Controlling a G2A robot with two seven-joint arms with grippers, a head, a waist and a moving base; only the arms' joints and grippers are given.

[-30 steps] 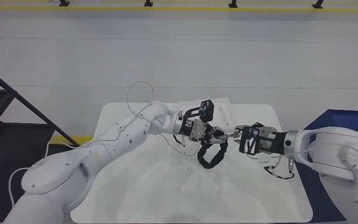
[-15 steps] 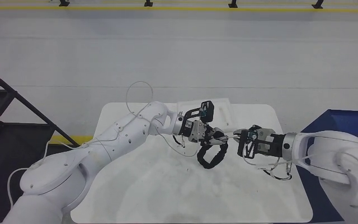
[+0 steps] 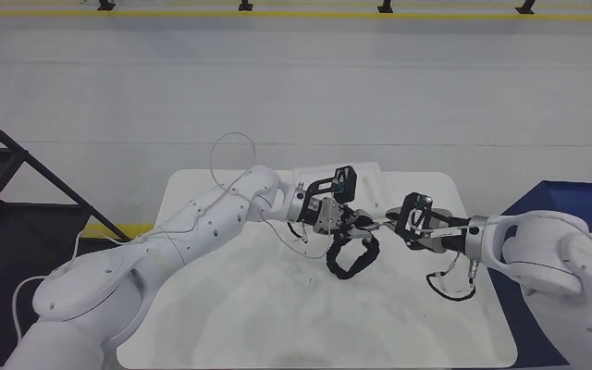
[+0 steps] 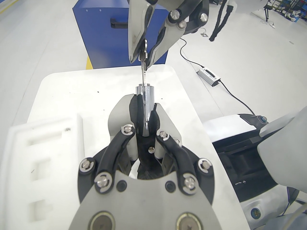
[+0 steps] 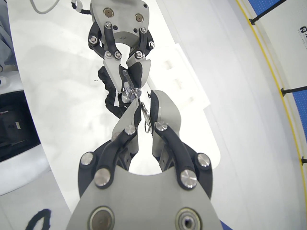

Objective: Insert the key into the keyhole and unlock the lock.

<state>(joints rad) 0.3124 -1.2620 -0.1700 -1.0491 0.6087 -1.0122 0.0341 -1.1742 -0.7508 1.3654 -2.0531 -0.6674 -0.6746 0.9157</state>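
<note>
White table [image 3: 277, 314] fills the foreground, pale floor stretches behind it, and a blue cabinet [image 4: 100, 20] stands off its far end. Both arms meet above the middle of the table.

The left gripper [image 4: 143, 104] is clamped on the lock [image 4: 145, 106], a chrome cylinder whose rear part sinks out of sight between the black finger pads. The lock's black cable loop [image 3: 351, 262] hangs below the gripper toward the table. In the right wrist view the loop [image 5: 109, 96] is partly covered by the left gripper [image 5: 129, 82].

Facing it, the right gripper [image 4: 141, 59] pinches the head of the key [image 4: 144, 72] between its fingertips. The blade runs in line with the cylinder, and its tip meets the cylinder's end face. The keyhole faces away from the left wrist camera. In the right wrist view the key [image 5: 144, 111] reaches the round face of the lock [image 5: 130, 93], but how far the blade sits inside cannot be told. A small wire ring [image 5: 147, 126] dangles from the key head between the fingers of the right gripper [image 5: 145, 101].

From above, the left gripper [image 3: 350, 222] and right gripper [image 3: 393, 225] nearly touch, and the key between them is too small to make out. A white foam tray [image 3: 370, 180] lies on the table behind them, partly covered by the left wrist.
</note>
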